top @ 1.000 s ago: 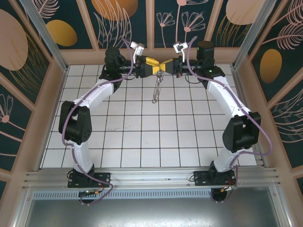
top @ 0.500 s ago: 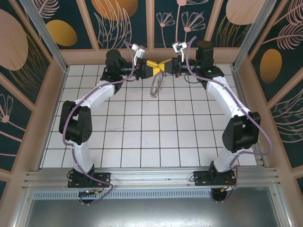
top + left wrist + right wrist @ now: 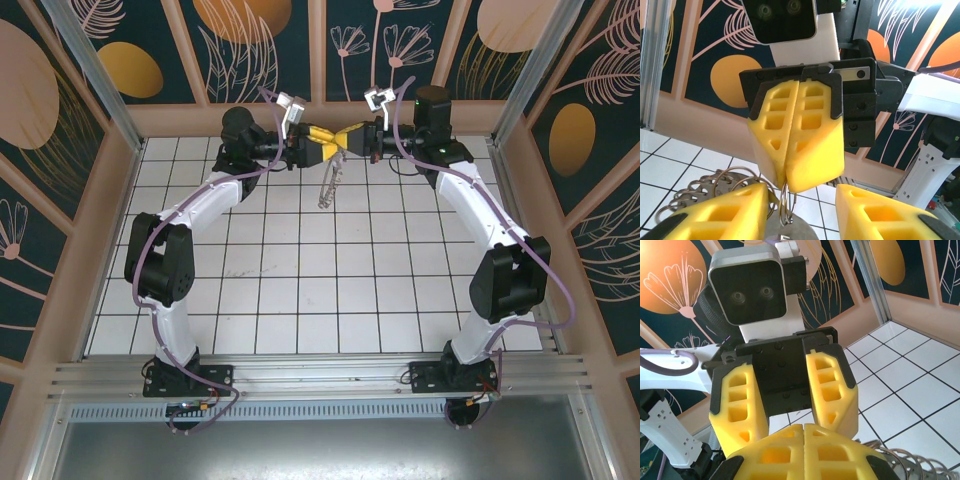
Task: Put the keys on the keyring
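Both hands meet above the far middle of the tabletop, tip to tip. My right hand is clenched: its yellow fingers press together and pinch a thin wire loop of the keyring, which hangs below them. My left hand faces it, released, its fingers standing apart on either side of the right fingertips. A grey piece lies between them; I cannot tell what it is.
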Controlling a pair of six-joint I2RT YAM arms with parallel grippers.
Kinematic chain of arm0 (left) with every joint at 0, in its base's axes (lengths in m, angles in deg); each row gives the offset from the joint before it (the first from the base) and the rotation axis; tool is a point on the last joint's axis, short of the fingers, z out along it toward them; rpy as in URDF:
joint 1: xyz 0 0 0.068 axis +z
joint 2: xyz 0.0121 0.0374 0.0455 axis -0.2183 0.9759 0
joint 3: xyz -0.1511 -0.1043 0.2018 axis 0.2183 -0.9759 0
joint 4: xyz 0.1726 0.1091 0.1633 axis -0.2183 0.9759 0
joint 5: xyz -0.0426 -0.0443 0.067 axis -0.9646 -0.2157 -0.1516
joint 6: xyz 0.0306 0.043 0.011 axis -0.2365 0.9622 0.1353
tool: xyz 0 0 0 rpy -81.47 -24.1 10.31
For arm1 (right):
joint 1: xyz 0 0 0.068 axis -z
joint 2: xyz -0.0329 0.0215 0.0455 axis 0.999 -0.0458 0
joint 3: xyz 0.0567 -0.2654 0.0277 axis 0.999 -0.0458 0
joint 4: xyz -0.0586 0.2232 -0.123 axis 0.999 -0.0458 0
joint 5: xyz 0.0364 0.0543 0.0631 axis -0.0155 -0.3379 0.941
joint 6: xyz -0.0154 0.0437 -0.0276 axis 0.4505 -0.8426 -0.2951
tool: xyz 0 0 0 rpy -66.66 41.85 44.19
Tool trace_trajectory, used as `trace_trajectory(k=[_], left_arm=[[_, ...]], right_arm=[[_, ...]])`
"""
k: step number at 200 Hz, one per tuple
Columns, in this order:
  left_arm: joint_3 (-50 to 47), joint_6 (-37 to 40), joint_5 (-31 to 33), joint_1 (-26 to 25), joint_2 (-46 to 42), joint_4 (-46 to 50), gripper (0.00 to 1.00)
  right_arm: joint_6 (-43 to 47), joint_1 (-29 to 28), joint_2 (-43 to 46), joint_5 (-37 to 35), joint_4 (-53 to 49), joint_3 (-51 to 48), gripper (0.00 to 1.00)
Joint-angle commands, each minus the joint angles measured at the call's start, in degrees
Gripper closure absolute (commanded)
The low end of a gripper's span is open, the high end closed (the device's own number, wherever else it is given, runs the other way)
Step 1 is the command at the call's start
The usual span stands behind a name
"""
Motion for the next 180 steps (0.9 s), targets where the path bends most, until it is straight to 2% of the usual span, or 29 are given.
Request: trace_trajectory(k=[1,47,61,83,124,138,147,156,180], left_arm=[[0.11,-1.63,-0.65,-0.28,-1.46,-4.32,0.66],[0.3,-3.19,-0.66,-0.28,-0.88,-5.99,0.82],[0.09,-3.59,-0.82,-0.28,-0.84,-6.71,0.91],[-0.23,-3.93,-1.02,-0.31,-1.05,-7.16,1.0],[-1.19,-4.96,1.18,-0.37,-1.86,-9.07,1.0],[-1.99,-5.01,3.79,-0.37,-2.64,-9.82,1.0],[-2.08,-5.27,5.35,-0.37,-2.96,-9.95,1.0],[-2.13,-6.11,6.37,-0.37,-3.19,-10.95,1.0],[-2.66,-10.31,9.01,-0.37,-3.52,-15.94,1.0]], right_arm=[[0.26,-0.07,1.42,1.33,2.49,0.78,1.0],[0.34,-0.06,1.36,1.23,2.55,0.78,1.0],[0.08,-0.04,1.33,1.27,2.8,0.78,1.0],[-0.52,-0.08,1.08,1.3,3.32,0.91,1.0],[-2.95,-0.11,0.97,0.17,5.45,1.11,1.0],[-4.93,0.24,1.74,-1.47,7.13,0.46,0.76],[-6.32,0.72,2.86,-2.36,8.98,-0.67,0.67],[-7.94,1.45,4.47,-3.4,11.27,-2.28,0.62],[-12.05,3.52,9.42,-6.26,17.69,-8.49,0.58]])
